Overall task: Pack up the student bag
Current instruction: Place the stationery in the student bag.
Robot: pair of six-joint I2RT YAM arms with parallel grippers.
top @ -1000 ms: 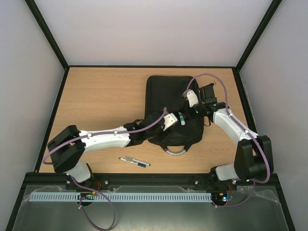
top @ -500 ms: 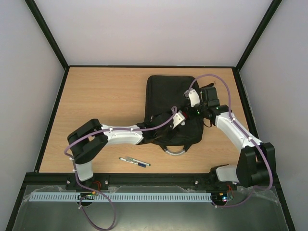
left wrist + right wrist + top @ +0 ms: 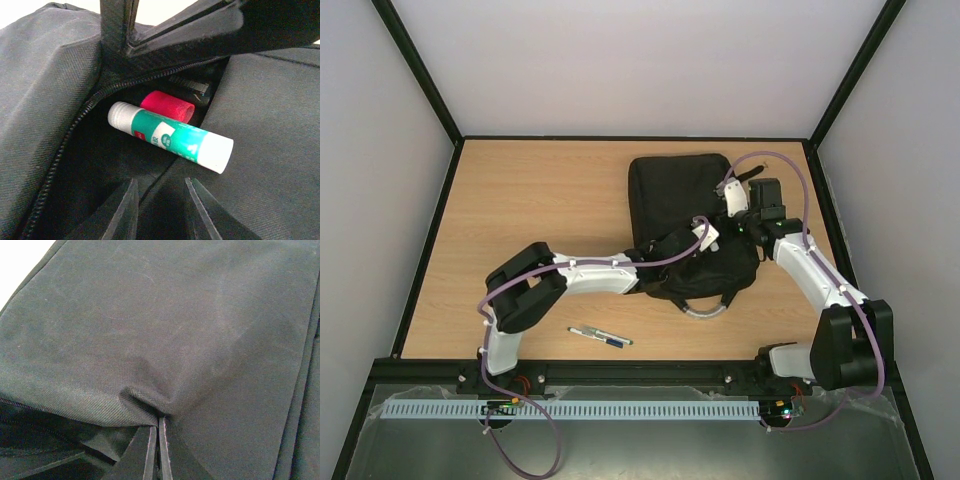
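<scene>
Softly creased black twill student bag (image 3: 200, 315)

We record a light wooden table (image 3: 520, 220) with a black rim. Directly on it lies the black student bag (image 3: 670, 190), right of centre, its grey loop handle (image 3: 705, 308) facing the near edge. A pen (image 3: 600, 337) lies apart from the bag near the front edge, left of the handle.
</scene>
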